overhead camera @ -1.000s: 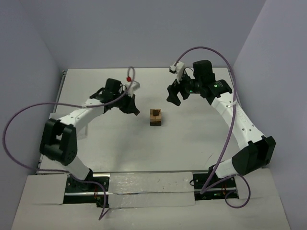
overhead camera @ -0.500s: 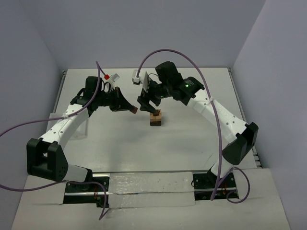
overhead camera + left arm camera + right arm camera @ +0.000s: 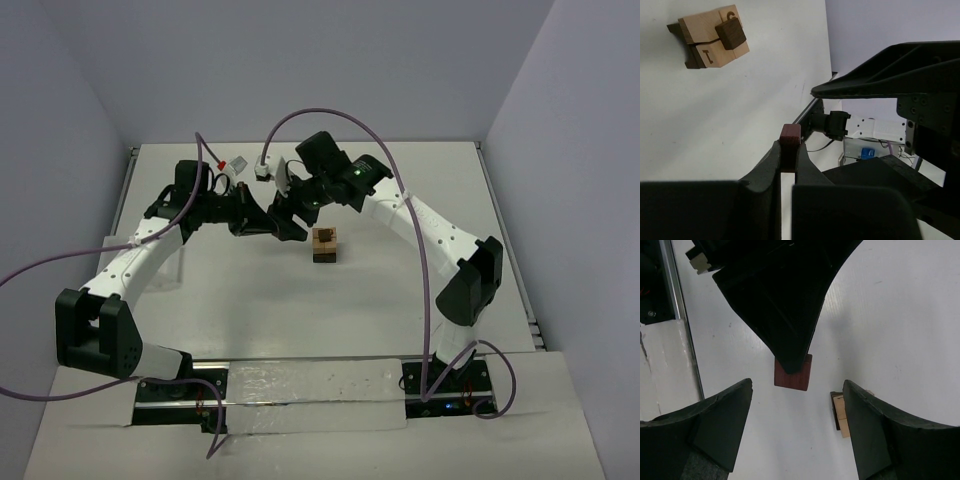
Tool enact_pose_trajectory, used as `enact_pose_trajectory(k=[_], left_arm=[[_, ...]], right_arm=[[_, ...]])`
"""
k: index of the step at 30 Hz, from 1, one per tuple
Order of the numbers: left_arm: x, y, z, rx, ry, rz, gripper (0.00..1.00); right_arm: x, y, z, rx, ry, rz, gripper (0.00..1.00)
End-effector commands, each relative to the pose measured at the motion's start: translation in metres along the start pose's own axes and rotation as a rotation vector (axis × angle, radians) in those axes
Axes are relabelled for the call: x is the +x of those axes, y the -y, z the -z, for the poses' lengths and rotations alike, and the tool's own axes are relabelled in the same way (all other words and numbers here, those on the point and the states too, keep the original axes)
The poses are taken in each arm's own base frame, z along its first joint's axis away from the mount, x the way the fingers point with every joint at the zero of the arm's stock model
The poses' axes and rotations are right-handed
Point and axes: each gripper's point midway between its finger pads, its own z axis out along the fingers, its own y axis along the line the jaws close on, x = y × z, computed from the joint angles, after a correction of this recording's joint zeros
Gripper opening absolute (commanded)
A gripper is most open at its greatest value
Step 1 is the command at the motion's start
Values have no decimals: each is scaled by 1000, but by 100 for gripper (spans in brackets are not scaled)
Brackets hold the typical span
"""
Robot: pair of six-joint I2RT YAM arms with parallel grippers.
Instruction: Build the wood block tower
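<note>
The wood block tower [image 3: 324, 243] stands mid-table: tan blocks with printed marks on a dark base, with one small dark cube on top [image 3: 731, 35]. My left gripper [image 3: 272, 228] hovers just left of it, shut on a small reddish-brown block [image 3: 790, 144]. My right gripper [image 3: 291, 221] faces it tip to tip. In the right wrist view that gripper [image 3: 797, 395] is open, with the reddish block [image 3: 792, 372] ahead of the gap between its fingers and touching neither. The tower's edge [image 3: 840, 414] shows beside the right finger.
Both arms cross the table's back half, with purple cables arching above them. A metal rail [image 3: 671, 315] runs along the table's left edge. Walls close the table in at the back and on both sides.
The right arm has swung left from the back right, past the tower, to meet the left gripper, and its jaws have narrowed a little. The left arm rose with the block, then stayed.
</note>
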Motion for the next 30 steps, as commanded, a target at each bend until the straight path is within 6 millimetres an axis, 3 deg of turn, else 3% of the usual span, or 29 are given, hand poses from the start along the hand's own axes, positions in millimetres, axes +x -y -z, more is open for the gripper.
enact_pose_trajectory(k=[1,17,21,24,28,30], left_arm=[[-1,14,3,76,-15,3,0],[2,15,1,106,-40,21,0],[3,14,1,108,-42,22,0],[3,14,1,113,-39,20,1],[3,11,1,122,-44,23,18],[4,8,2,125,-52,34,56]], right_arm=[[-10,-7,0,-29,10,-5,78],[-4,-6,-9,-27,-17,19,54],[-6,-7,-8,-31,-12,27,43],[-4,-8,-8,-36,-17,36,28],[-2,-7,-6,-29,-24,53,10],[1,-6,-4,-23,-35,67,4]])
